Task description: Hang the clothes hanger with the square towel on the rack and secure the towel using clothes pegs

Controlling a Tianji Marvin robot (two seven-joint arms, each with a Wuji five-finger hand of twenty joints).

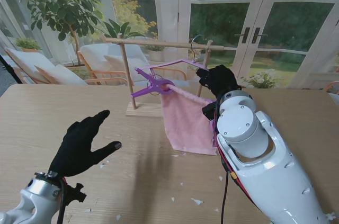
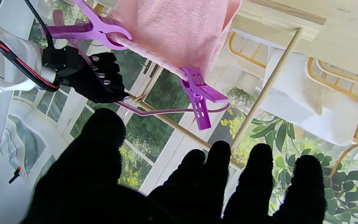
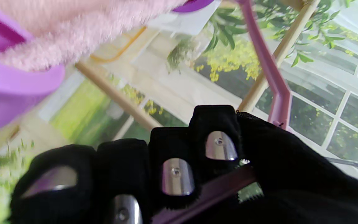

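Note:
A pink square towel (image 1: 186, 122) drapes over the bar of a purple hanger (image 1: 172, 65), which I hold up in front of the wooden rack (image 1: 159, 44), its metal hook (image 1: 196, 41) not yet on the rack's bar. A purple peg (image 1: 152, 84) clips the towel at its left end; the left wrist view shows that peg (image 2: 199, 96) and a second peg (image 2: 98, 29) at the other end. My right hand (image 1: 217, 80) is shut on the hanger's arm (image 3: 210, 189) near the right end. My left hand (image 1: 85, 144) hovers open over the table, nearer to me and to the left of the rack, holding nothing.
The rack's wooden base (image 1: 144, 109) stands on the wooden table (image 1: 53, 113). Small white scraps (image 1: 196, 201) lie on the table nearer to me. Chairs and a potted plant stand beyond the table's far edge.

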